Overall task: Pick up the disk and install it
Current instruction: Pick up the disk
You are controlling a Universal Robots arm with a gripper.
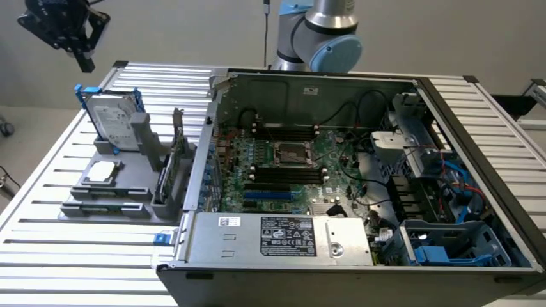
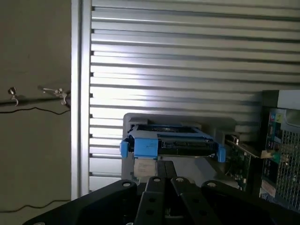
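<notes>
Disk (image 1: 114,118) stands upright below the narrow, empty end effector (image 1: 85,64); likely stiff, weighty, shock-sensitive; best gripped across its blue frame.

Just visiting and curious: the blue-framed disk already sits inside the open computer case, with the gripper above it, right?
No. The exterior view shows the disk standing in a grey holder on the table, outside the computer case. The gripper is above it.

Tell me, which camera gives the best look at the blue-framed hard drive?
The exterior view: the disk stands upright in a grey holder, its labelled face and blue carrier plain. The wrist view catches the disk edge-on, showing its narrow edge and the carrier's blue ends.
</notes>
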